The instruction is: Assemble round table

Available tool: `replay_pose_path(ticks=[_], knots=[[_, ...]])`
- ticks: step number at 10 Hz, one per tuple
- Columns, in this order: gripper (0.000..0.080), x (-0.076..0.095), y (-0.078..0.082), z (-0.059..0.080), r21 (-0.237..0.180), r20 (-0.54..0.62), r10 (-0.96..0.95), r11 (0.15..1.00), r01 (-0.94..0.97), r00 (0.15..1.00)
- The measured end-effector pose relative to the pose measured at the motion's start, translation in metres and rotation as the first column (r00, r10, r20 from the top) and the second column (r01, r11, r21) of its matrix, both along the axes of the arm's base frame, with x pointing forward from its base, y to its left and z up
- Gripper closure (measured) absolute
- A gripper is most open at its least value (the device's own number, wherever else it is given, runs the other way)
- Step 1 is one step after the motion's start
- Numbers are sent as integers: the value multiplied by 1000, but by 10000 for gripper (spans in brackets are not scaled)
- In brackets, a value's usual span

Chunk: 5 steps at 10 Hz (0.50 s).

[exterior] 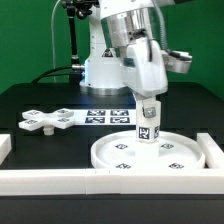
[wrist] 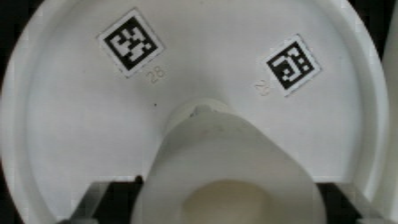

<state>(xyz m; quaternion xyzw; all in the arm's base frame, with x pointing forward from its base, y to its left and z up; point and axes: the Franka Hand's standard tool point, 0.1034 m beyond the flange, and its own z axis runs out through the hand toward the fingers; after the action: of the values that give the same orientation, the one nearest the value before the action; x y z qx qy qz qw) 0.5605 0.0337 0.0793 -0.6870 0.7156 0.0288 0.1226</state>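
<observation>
**A:** White plastic on a black counter (exterior: 35, 100). On the exterior view's left the base (exterior: 50, 121) lies flat, well apart from the arm.

**B:** The marker board (exterior: 108, 116) is in the middle. And to the right?

**A:** The fingers (exterior: 147, 101) are closed on the upper end of the leg (exterior: 148, 127). It's upright over the middle of the disc (exterior: 100, 155), which lies on the exterior view's right, near the front rail (exterior: 60, 182).

**B:** Is the leg touching down?

**A:** I can't tell. The wrist view shows its lower end aimed at the disc's centre, between two tags. The contact itself is hidden.

**B:** So what could spoil this?

**A:** A slight tilt, I'd say. If the leg meets the centre fitting off-axis, it could jam or cross-thread rather than seat.

**B:** The disc isn't clamped, as far as I can see.

**A:** That's my second worry. Press or twist and the disc may slide or spin along on the counter, so the joint never tightens.

**B:** Anything else?

**A:** The plastic is smooth and the grip is high up. The leg could slip in the fingers, or topple if it's let go before it's properly seated.
</observation>
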Motion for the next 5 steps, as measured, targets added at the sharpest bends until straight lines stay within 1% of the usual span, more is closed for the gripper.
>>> replay_pose_path(ticks=[2, 3, 5], knots=[[390, 0, -1, -1, 60, -29, -203, 977, 204, 979], [390, 1, -3, -1, 87, -58, -312, 945, 316, 948], [390, 1, -5, -1, 104, -81, -377, 917, 384, 923]])
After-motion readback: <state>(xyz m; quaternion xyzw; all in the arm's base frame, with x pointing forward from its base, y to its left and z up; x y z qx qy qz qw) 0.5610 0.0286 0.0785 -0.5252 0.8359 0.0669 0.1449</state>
